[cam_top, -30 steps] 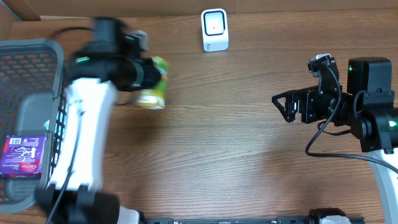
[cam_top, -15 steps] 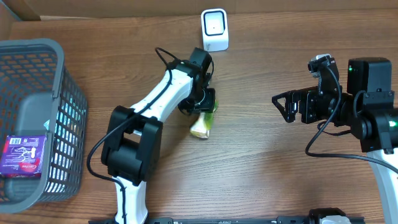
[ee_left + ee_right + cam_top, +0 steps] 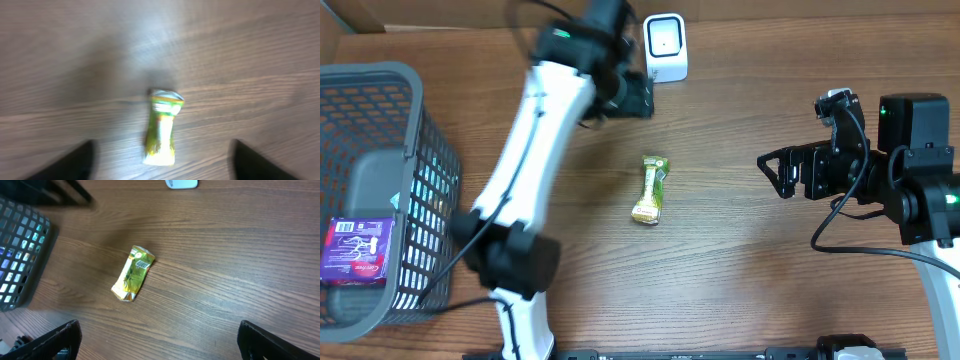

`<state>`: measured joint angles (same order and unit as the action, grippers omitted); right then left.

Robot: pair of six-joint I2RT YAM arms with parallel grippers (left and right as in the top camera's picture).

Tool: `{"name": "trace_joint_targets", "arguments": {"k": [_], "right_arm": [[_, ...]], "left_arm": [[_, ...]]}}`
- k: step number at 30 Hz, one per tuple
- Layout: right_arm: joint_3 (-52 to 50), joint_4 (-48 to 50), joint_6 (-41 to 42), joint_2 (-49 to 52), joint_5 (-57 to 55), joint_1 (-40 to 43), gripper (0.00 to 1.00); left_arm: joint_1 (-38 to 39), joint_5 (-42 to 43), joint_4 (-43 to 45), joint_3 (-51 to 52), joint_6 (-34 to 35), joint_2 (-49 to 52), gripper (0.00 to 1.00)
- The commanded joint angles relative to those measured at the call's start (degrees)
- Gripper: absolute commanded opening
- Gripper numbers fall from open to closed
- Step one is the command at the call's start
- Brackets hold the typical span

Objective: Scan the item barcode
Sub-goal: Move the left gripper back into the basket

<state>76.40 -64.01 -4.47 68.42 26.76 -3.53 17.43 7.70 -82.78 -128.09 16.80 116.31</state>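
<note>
The left jaws stand wide apart and hold nothing. In the left wrist view their two dark fingertips (image 3: 75, 162) show only at the lower corners, and the green-and-yellow packet (image 3: 162, 127) lies flat on the bench (image 3: 250, 60) ahead of the gap between them, touching neither. That view is soft with blur, so the print on the packet cannot be read.

From overhead, the left arm (image 3: 535, 130) reaches far across the bench, and the left jaws hang just beside the white scanner (image 3: 665, 48), which stands upright at the far edge. The packet (image 3: 649, 190) lies apart from the left jaws, on the side away from the scanner, with its long axis running roughly toward them.

The right jaws are also fully apart and empty — their fingertips (image 3: 55, 340) sit at the two lower corners of the right wrist view with bare bench between. The packet (image 3: 132, 274) lies well ahead of them, nearer the left-hand fingertip, and the scanner (image 3: 182, 183) just shows at the top edge. Overhead, the right arm (image 3: 910, 170) sits well apart from the packet.

A grey mesh basket (image 3: 380, 80) stands on the far side of the left arm from the right jaws — inside it lies a purple packet (image 3: 360, 250).
</note>
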Motion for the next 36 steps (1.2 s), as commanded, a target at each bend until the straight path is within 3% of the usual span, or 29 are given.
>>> {"name": "trace_joint_targets", "arguments": {"k": [1, 8, 12, 17, 23, 36], "right_arm": [[1.18, 0.00, 0.17, -0.13, 0.33, -0.26, 1.00], [1.18, 0.02, 0.17, -0.15, 0.35, -0.26, 1.00], [1.18, 0.02, 0.17, -0.15, 0.35, -0.26, 1.00], [1.11, 0.04, 0.17, -0.15, 0.35, -0.26, 1.00], [0.87, 0.24, 0.17, -0.09, 0.35, -0.26, 1.00], [0.87, 0.31, -0.02, -0.09, 0.33, -0.26, 1.00]], "left_arm": [[-6.71, -4.57, -4.07, -8.52, -2.01, -7.89, 0.99], [-28.50, -4.44, -14.03, -9.97, -4.98, -15.02, 1.00], [-42.60, -0.20, -14.01, -9.20, -4.04, -16.13, 1.00], [-55.52, -1.16, -11.65, -4.55, -2.21, -15.82, 1.00], [-60.15, -2.40, -3.21, 7.61, -1.53, -15.82, 0.99], [-60.02, -1.20, 23.82, 37.20, -3.08, -15.80, 1.00]]}}
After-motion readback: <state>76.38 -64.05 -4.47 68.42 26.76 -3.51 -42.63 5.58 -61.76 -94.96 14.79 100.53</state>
